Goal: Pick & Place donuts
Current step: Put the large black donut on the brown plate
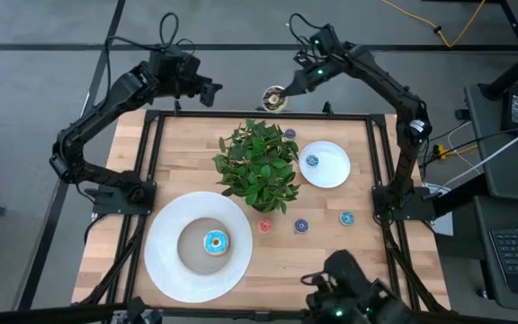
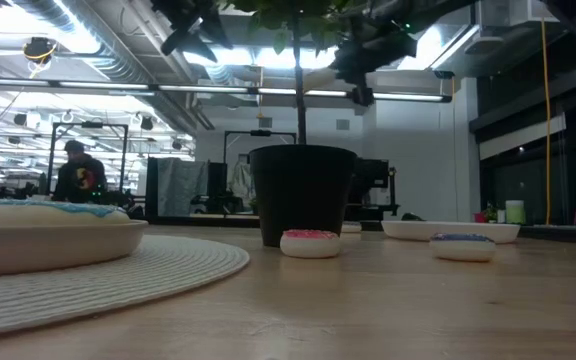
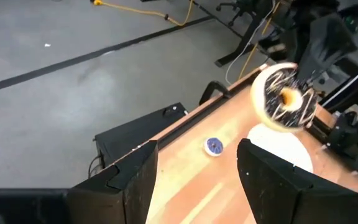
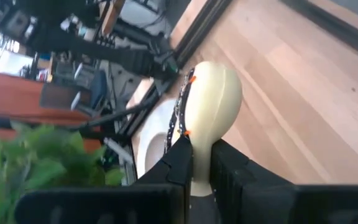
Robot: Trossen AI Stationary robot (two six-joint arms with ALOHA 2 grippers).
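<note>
A chocolate-frosted donut (image 1: pixel 274 97) hangs past the table's far edge with my right gripper (image 1: pixel 286 90) shut on it; the left wrist view shows its frosted face (image 3: pixel 284 98). My left gripper (image 1: pixel 209 90) hovers open and holds nothing, to the donut's left beyond the far edge. A light-blue donut (image 1: pixel 216 242) lies on a dish in the large white plate (image 1: pixel 165 261). A tiny blue donut (image 1: pixel 312 161) lies on the small white plate (image 1: pixel 335 171). Loose on the wood lie a red one (image 1: pixel 264 226), a dark blue one (image 1: pixel 302 226) and a teal one (image 1: pixel 345 217). My right gripper pinches the chocolate donut's ring at the edge nearest the wrist (image 4: pixel 199 140), one finger on the frosted face and the other finger (image 4: pixel 229 168) on the pale underside. The donut is tilted beyond the fingertips, lifted clear of everything.
A potted plant (image 1: pixel 259 162) stands mid-table between the two plates, its dark pot (image 2: pixel 303 195) in the low view. Another tiny donut (image 1: pixel 290 134) lies behind it by the far rail. A black frame (image 1: pixel 151 153) borders the wooden top. A person stands far back in the room (image 2: pixel 80 175).
</note>
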